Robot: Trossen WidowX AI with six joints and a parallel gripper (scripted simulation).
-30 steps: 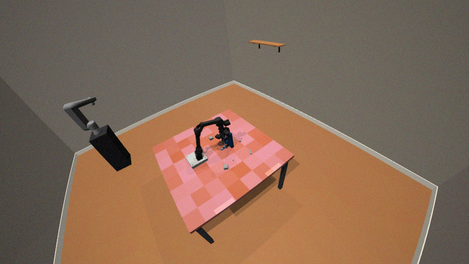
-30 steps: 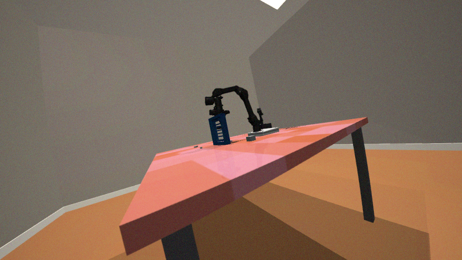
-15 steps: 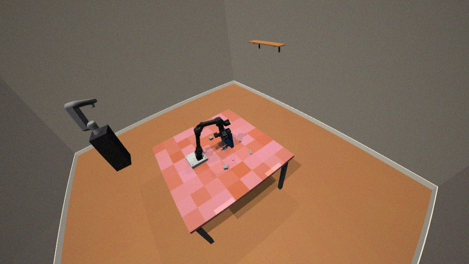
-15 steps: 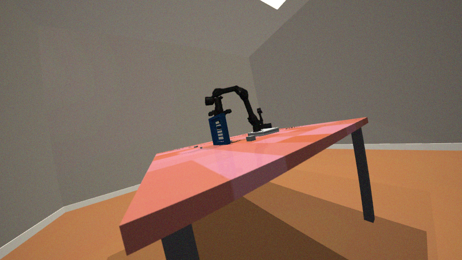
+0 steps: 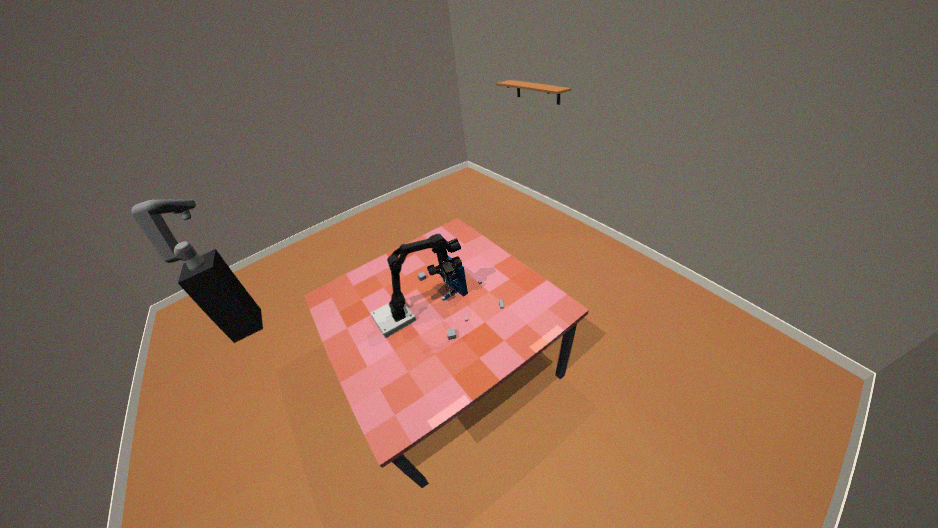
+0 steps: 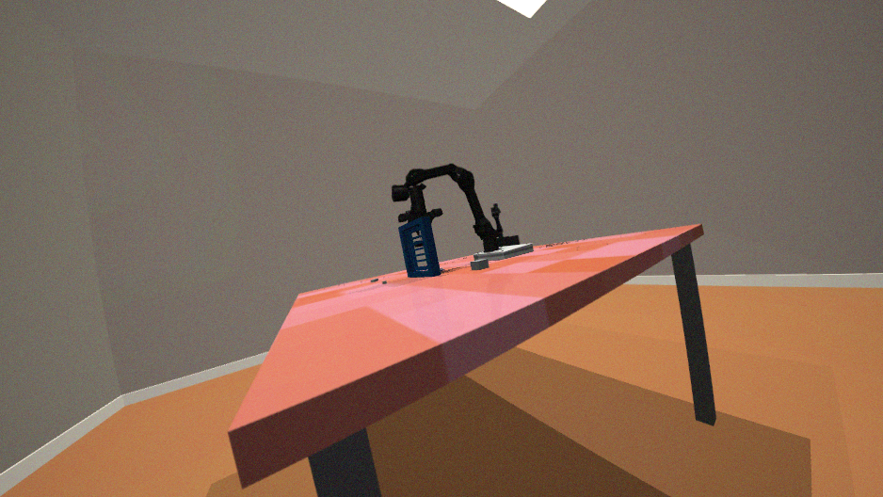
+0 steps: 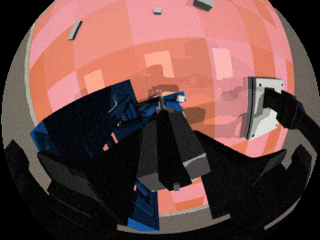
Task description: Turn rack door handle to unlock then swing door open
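Looking at a dark blue, open-slatted upright rack on a pink-and-orange checkered table, with a black jointed arm arched over from its white square base plate, about 8 o'clock from the rack in the top view. Got the black parallel-jaw gripper pointing down right by the rack, jaws partly spread, not pinching anything. In the wrist view, rack panel out toward 9 o'clock from the fingertips, base plate toward 3. Can't really make out the upright handle or the door's exact angle, tbh, or whether anything's touching. Around the rack from the top: a grey boxy block at roughly 6 o'clock, a slim grey bar near 4, and a small grey block over at 9.
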